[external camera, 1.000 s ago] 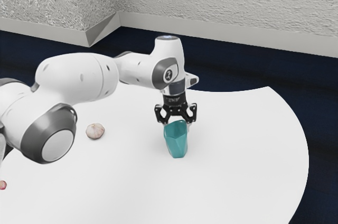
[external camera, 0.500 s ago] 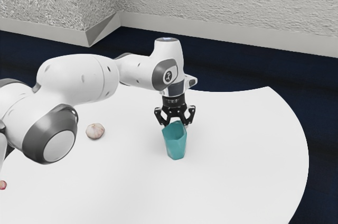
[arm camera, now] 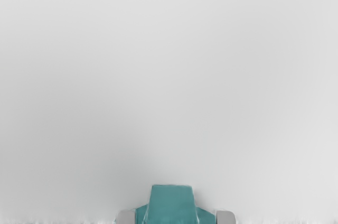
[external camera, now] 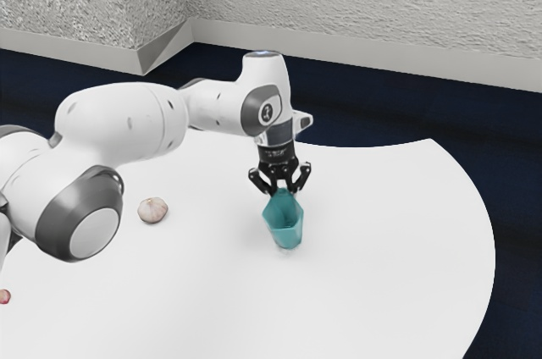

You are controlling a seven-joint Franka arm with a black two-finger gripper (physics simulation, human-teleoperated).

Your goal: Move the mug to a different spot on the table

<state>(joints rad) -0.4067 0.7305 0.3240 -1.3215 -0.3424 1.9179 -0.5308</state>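
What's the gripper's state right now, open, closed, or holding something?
Gripper: closed on the teal mug, gripping it at the top from two sides.

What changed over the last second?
The gripper narrowed its fingers and closed on the teal mug at its rim. The mug now looks tilted, base swung toward the exterior view's right. Whether it has left the table I cannot tell. The garlic bulb stayed put.
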